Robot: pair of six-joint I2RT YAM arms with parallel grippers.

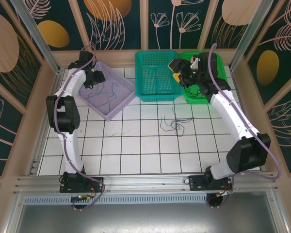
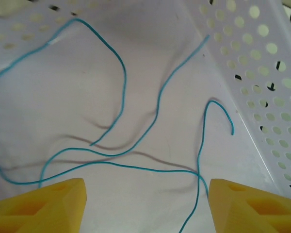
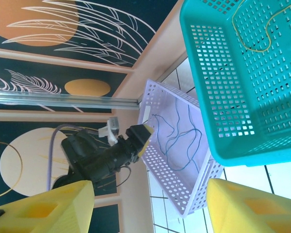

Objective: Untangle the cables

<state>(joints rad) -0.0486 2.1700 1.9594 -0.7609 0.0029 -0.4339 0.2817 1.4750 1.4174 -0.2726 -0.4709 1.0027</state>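
A loose tangle of dark thin cables [image 1: 175, 124] lies on the white tiles mid-table. More blue cables [image 2: 124, 87] curl on the floor of the lilac basket [image 1: 117, 110], also seen from the right wrist as blue cables [image 3: 190, 131]. My left gripper [image 2: 145, 204] hangs open just above them with nothing between its yellow fingers; from above, the left gripper [image 1: 94, 77] is over the basket's far end. My right gripper [image 3: 150, 208] is open and holds nothing. In the top view the right gripper [image 1: 174, 71] hovers between the teal and green baskets.
A teal basket [image 1: 156, 96] at the back centre holds a pale yellow cable [image 3: 257, 49]. A green basket [image 1: 223, 73] sits to its right, under the right arm. The lilac basket's perforated wall [image 2: 262, 73] rises close on the left gripper's right.
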